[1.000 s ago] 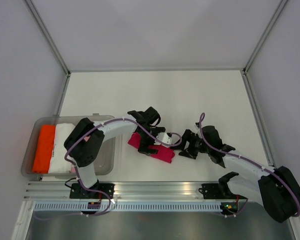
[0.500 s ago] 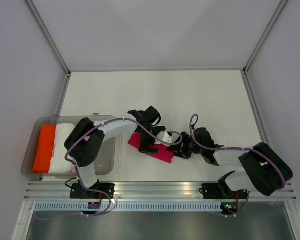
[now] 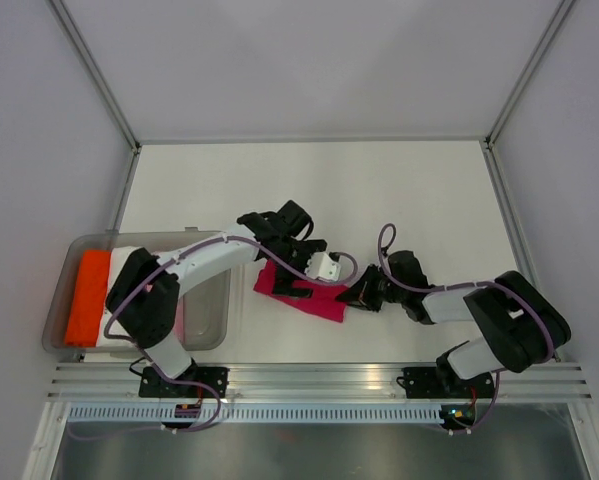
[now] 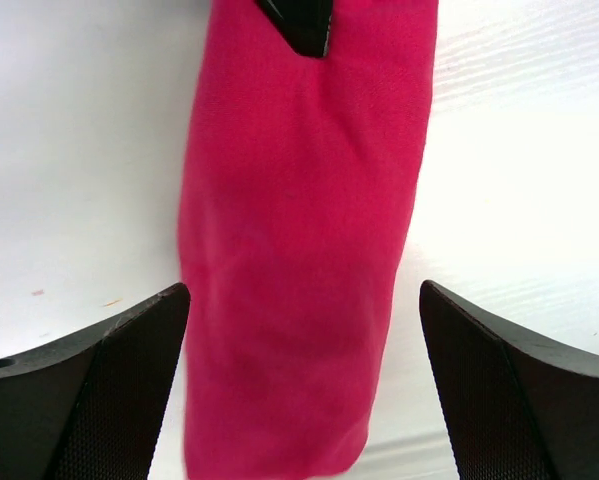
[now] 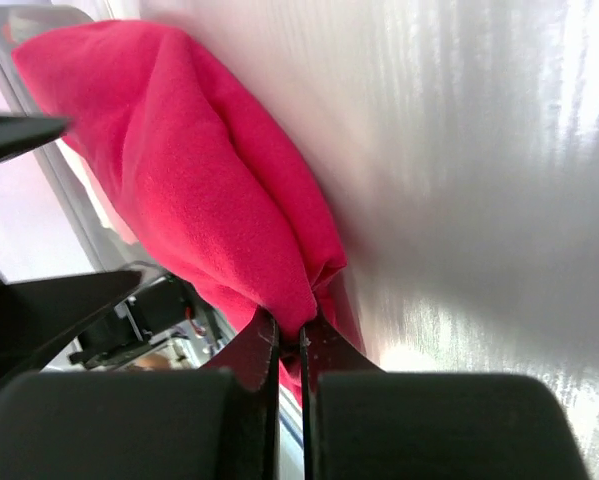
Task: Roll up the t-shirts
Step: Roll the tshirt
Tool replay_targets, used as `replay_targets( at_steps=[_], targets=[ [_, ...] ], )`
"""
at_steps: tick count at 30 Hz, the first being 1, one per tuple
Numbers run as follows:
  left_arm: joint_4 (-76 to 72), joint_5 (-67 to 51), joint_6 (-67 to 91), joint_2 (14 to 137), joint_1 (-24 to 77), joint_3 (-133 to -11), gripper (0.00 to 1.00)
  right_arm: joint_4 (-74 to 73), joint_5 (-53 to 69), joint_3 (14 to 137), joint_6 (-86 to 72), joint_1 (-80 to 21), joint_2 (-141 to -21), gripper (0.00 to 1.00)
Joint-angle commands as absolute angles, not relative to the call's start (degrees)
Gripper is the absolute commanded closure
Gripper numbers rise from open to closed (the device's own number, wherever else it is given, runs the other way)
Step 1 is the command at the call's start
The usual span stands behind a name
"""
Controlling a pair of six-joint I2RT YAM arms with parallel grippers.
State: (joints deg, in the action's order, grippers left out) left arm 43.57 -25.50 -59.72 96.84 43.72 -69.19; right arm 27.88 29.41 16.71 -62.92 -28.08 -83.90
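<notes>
The right gripper (image 5: 289, 342) has moved in, its jaws now clenched on one end of the magenta t-shirt (image 4: 299, 230). The left gripper (image 4: 304, 290) hangs over the t-shirt, jaws released.

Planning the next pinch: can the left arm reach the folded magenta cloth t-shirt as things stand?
Probably yes. The left gripper hangs open right over the folded magenta cloth t-shirt, one finger on each side, nothing between. The right gripper is shut on one end, clear of that path.
</notes>
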Motion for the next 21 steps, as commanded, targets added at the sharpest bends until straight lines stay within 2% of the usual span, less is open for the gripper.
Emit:
replay_targets(
  at_steps=[1, 9, 21],
  targets=[
    [44.65, -23.91, -64.85, 90.88, 44.03, -70.32, 0.0, 31.72, 34.09, 18.02, -68.28, -26.46, -85.34, 1.0],
    [33.59, -17.67, -64.25, 90.17, 48.86, -61.71, 0.0, 31.47, 34.63, 19.77, -70.23, -25.22, -86.31, 1.0],
    [27.07, -14.77, -59.5, 99.84, 49.31, -61.27, 0.0, 24.79, 35.16, 21.36, -63.28, -25.22, -85.43, 1.0]
  ],
)
